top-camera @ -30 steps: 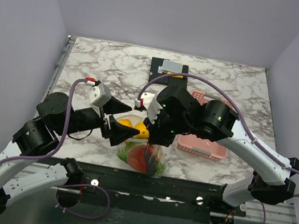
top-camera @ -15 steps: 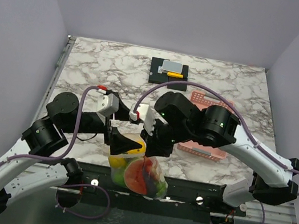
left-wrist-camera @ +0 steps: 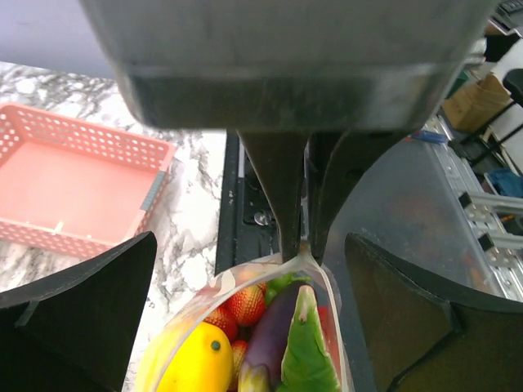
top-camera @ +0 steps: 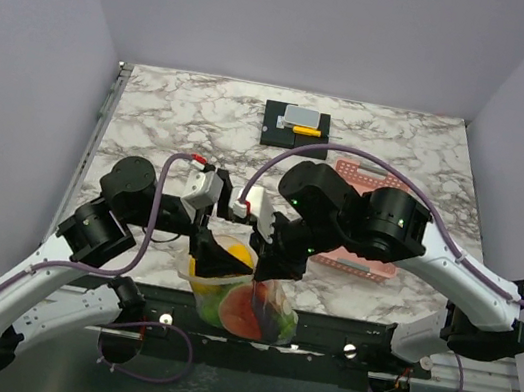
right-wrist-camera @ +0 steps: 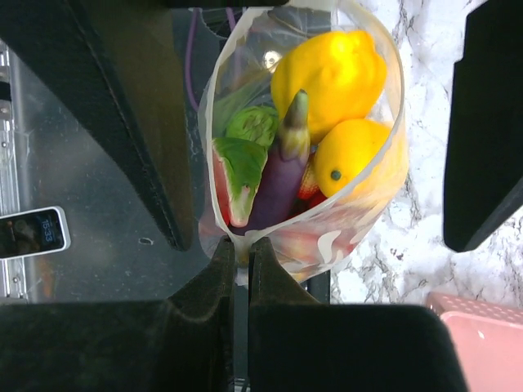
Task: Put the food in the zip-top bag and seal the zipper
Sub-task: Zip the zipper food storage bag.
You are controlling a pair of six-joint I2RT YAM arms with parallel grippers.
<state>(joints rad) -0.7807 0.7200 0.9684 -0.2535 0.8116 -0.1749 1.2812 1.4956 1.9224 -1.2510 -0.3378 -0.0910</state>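
Note:
The zip-top bag (top-camera: pixel 244 307) hangs at the table's near edge, mouth open. It holds the food: a yellow lemon (right-wrist-camera: pixel 351 155), another yellow fruit (right-wrist-camera: pixel 327 73), a purple eggplant (right-wrist-camera: pixel 282 175), green pieces (right-wrist-camera: pixel 237 167) and red strawberries (left-wrist-camera: pixel 245 304). My right gripper (right-wrist-camera: pixel 243 245) is shut on one end of the bag's rim (right-wrist-camera: pixel 343 233); it also shows in the top view (top-camera: pixel 276 265). My left gripper (left-wrist-camera: pixel 249 243) is open wide, one finger on each side of the bag's mouth, and shows in the top view (top-camera: pixel 218 259).
A pink perforated basket (top-camera: pixel 364 265) stands right of the bag, also in the left wrist view (left-wrist-camera: pixel 73 188). A yellow-and-grey item on a black base (top-camera: pixel 297 121) sits at the back. The black front rail (top-camera: pixel 340 327) runs just under the bag.
Both grippers and the bag have shifted toward the near edge. The left arm has swung right, and its open fingers now straddle the bag's mouth.

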